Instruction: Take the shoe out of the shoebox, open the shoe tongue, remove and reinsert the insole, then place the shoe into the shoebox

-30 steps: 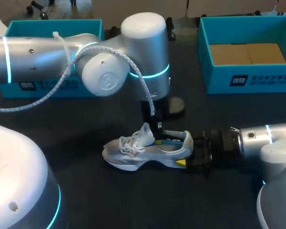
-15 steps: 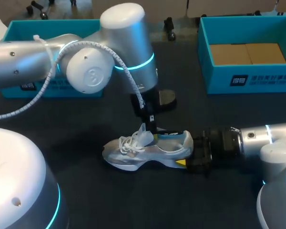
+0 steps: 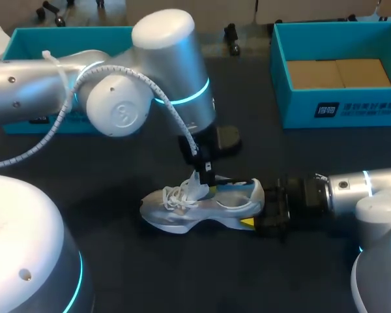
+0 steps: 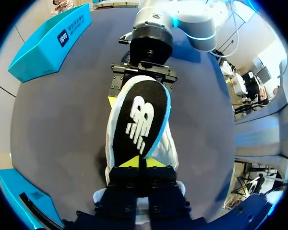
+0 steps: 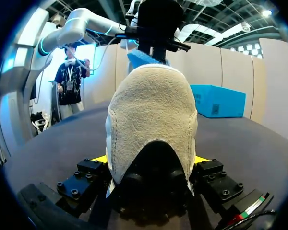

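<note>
On the dark table [image 3: 117, 150], the right hand [image 3: 255, 210] clamps the sneaker [image 3: 182, 210] by its stiff-looking heel while the left hand [image 3: 203, 175] pinches the thin, probably floppy insole [image 4: 140, 120] by its middle.

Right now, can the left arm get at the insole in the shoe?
Likely yes. The left end effector looks shut on the middle of the insole, which stands partly out of the shoe. The tongue is pulled up clear of the opening, and the right end effector holds the heel.
</note>
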Available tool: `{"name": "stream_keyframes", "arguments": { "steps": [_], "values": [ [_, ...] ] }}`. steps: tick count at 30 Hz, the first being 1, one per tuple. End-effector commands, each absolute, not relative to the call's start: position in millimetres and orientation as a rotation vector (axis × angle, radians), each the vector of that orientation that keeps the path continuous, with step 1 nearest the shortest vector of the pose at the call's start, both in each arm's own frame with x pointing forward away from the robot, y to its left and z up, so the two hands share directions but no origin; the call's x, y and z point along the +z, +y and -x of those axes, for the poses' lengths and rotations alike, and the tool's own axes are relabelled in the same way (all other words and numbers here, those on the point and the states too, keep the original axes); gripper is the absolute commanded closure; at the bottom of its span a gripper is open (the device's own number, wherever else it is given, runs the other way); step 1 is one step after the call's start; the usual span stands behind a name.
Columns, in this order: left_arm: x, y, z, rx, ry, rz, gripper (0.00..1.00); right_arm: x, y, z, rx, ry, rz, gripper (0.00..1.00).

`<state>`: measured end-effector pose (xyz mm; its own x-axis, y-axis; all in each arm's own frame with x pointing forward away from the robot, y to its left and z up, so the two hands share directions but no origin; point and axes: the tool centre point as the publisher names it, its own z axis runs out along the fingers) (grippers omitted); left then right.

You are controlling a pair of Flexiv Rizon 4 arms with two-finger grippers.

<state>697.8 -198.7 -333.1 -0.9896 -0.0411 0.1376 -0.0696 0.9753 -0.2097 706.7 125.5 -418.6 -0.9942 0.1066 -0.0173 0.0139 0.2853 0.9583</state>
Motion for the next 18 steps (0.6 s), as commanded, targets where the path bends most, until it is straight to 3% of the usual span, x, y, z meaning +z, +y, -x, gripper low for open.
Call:
{"name": "stream_keyframes", "arguments": {
  "steps": [1,4,18],
  "values": [
    [-331,-204,-696,0.312,-2.997,-0.069,0.64,-417,126,-706,1.823,2.461,-0.117,1.0],
    [-329,-204,-694,0.318,-3.016,-0.053,0.58,-417,126,-706,1.823,2.461,-0.117,1.0],
    [-318,-207,-680,0.348,-3.073,0.054,0.64,-417,126,-706,1.823,2.461,-0.117,1.0]
  ]
}}
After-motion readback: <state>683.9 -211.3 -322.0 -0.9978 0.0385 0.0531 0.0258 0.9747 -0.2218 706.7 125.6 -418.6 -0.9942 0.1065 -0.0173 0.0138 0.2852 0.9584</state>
